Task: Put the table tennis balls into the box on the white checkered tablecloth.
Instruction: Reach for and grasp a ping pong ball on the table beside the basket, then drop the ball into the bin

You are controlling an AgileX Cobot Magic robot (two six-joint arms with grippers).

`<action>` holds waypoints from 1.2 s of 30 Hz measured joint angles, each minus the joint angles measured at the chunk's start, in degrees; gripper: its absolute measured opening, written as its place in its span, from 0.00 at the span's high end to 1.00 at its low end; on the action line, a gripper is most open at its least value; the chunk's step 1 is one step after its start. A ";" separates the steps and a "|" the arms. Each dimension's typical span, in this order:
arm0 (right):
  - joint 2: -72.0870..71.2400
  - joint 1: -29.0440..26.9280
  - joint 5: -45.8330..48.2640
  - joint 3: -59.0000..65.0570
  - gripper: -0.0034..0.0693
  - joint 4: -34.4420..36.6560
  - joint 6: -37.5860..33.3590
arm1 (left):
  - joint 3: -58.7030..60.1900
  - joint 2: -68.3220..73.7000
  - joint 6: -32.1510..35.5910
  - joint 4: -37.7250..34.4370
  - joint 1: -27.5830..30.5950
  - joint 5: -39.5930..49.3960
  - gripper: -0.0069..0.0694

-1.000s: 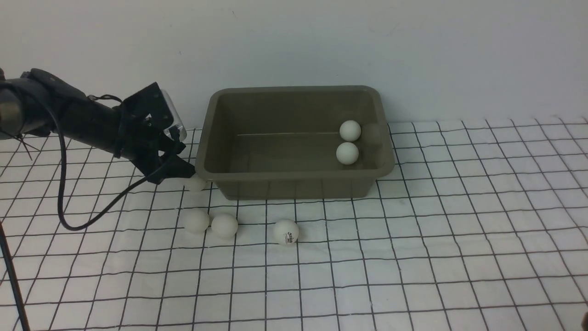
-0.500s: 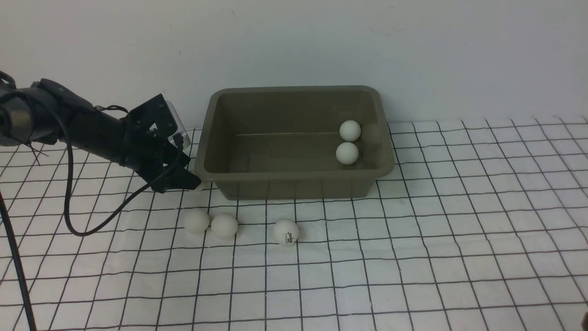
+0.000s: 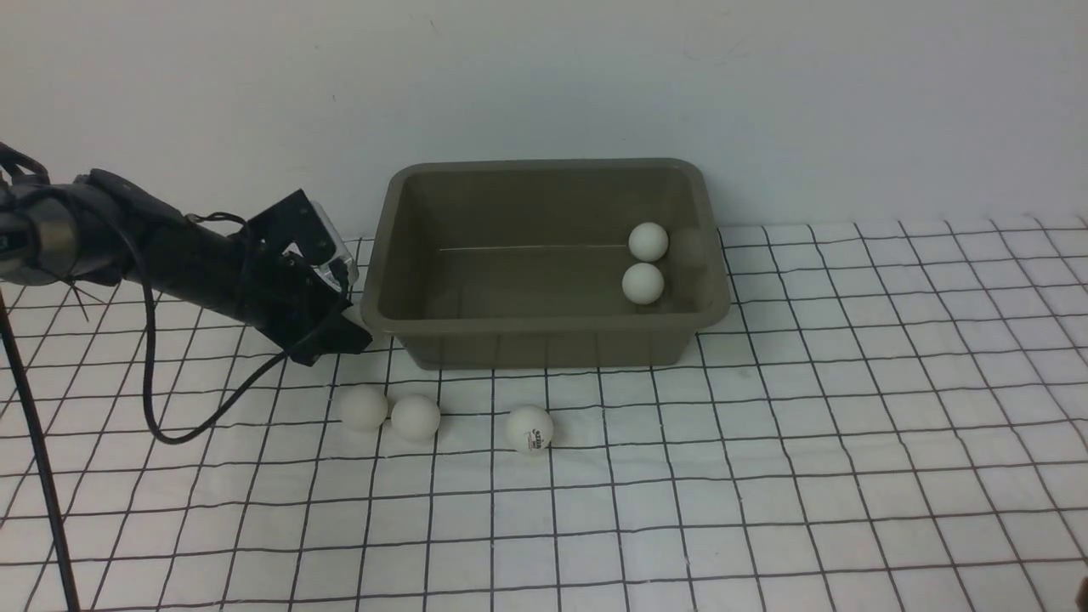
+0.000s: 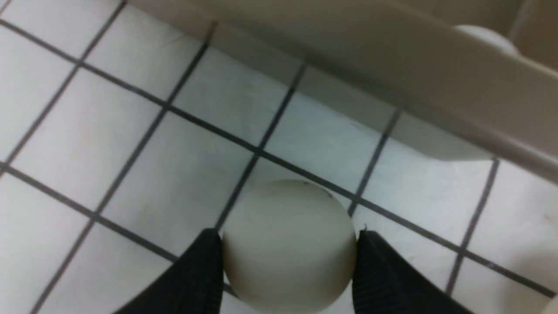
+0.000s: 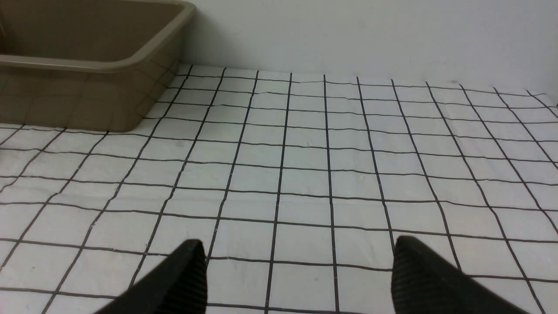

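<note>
The olive-grey box [image 3: 544,321] stands at the back of the white checkered tablecloth [image 3: 765,467], with two table tennis balls [image 3: 648,241] [image 3: 642,283] inside near its right wall. Three more balls lie on the cloth in front: a touching pair [image 3: 364,407] [image 3: 416,416] and one with a dark logo [image 3: 529,427]. My left gripper [image 3: 353,336] is low at the box's front left corner. In the left wrist view its gripper [image 4: 287,233] is shut on a ball [image 4: 287,253], both fingers [image 4: 202,274] pressed against it, the box rim [image 4: 392,65] just beyond. My right gripper [image 5: 298,246] hangs open over bare cloth.
A white wall runs close behind the box. The left arm's black cable [image 3: 183,429] loops down onto the cloth left of the loose balls. In the right wrist view the box [image 5: 87,65] sits far off to one side.
My left arm has sunk lower beside the box's front left corner, and its jaws have come together on the ball that lay there. The other balls have not moved.
</note>
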 joint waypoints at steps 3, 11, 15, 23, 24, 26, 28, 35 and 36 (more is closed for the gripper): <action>0.00 0.00 0.00 0.00 0.24 0.00 0.00 | 0.00 0.00 -0.49 0.00 0.00 -0.36 0.47; 0.00 0.00 0.00 0.00 0.24 0.00 0.00 | 0.00 -8.07 -4.05 1.54 3.87 -0.29 0.47; 0.00 0.00 0.00 0.00 0.24 0.00 0.00 | 0.00 -12.42 -0.08 -8.51 6.46 2.99 0.46; 0.00 0.00 0.00 0.00 0.24 0.00 0.00 | -0.02 -10.57 6.19 -15.78 -3.15 6.46 0.46; 0.00 0.00 0.00 0.00 0.24 0.00 0.00 | -0.02 -10.10 6.27 -14.92 -4.17 5.92 0.46; 0.00 0.00 0.00 0.00 0.24 0.00 0.00 | -0.02 -9.39 6.28 -12.69 -5.78 5.12 0.46; 0.00 0.00 0.00 0.00 0.24 0.00 0.00 | -0.02 -9.15 6.49 -10.89 -6.22 4.40 0.46; 0.00 0.00 0.00 0.00 0.24 0.00 0.00 | 0.03 -10.23 0.96 -12.44 -6.22 5.06 0.23; 0.00 0.00 0.00 0.00 0.24 0.00 0.00 | 0.03 -11.47 -1.08 -11.55 -6.06 5.06 0.21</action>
